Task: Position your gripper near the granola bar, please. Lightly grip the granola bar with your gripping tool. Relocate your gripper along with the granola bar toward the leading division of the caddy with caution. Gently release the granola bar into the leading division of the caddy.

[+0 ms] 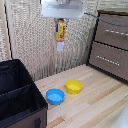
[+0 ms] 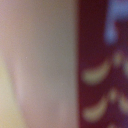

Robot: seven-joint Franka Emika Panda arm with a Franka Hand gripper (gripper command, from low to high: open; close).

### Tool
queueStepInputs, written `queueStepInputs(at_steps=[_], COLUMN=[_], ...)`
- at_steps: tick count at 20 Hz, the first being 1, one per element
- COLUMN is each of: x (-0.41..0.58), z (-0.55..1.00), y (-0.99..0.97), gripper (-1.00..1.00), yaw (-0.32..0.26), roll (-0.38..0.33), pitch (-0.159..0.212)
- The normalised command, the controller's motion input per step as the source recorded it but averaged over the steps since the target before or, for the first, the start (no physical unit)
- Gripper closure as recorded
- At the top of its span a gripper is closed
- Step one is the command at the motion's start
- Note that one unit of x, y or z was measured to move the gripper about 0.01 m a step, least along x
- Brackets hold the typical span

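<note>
While the gripper [image 1: 61,19] hangs high in the exterior view, its fingers are clamped on the top end of the granola bar [image 1: 60,33], which dangles with its long axis straight up and down, well above the table [image 1: 95,102]. That tabletop is pale wooden planks; behind it stands a woven beige wall, and a brown drawer cabinet [image 1: 110,42] sits on the exterior view's right. Down on the wood, a blue bowl [image 1: 55,96] and a yellow bowl [image 1: 73,86] lie just beside each other, near the black caddy [image 1: 20,95] at the exterior view's left. Printing on the packet is too small to read.

Over to the wrist view: all blur, dark red wrapper with pale yellowish shapes filling one side, nothing legible.
</note>
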Motion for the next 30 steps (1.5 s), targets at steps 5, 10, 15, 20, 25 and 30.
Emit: queueStepInputs(at_steps=[5, 10, 15, 20, 25, 30], x=[0.0, 0.0, 0.0, -0.075, -0.075, -0.068], z=[-0.01, 0.02, 0.04, 0.0, 0.0, 0.01], y=[0.73, 0.62, 0.58, 0.58, 0.57, 0.58], gripper=[1.0, 1.0, 1.0, 1.0, 1.0, 1.0], yaw=[-0.138, -0.2, -0.22, -0.161, -0.16, -0.162], roll=[0.0, 0.0, 0.0, 0.0, 0.0, 0.0], pitch=[0.063, 0.006, 0.0, 0.065, 0.059, 0.05])
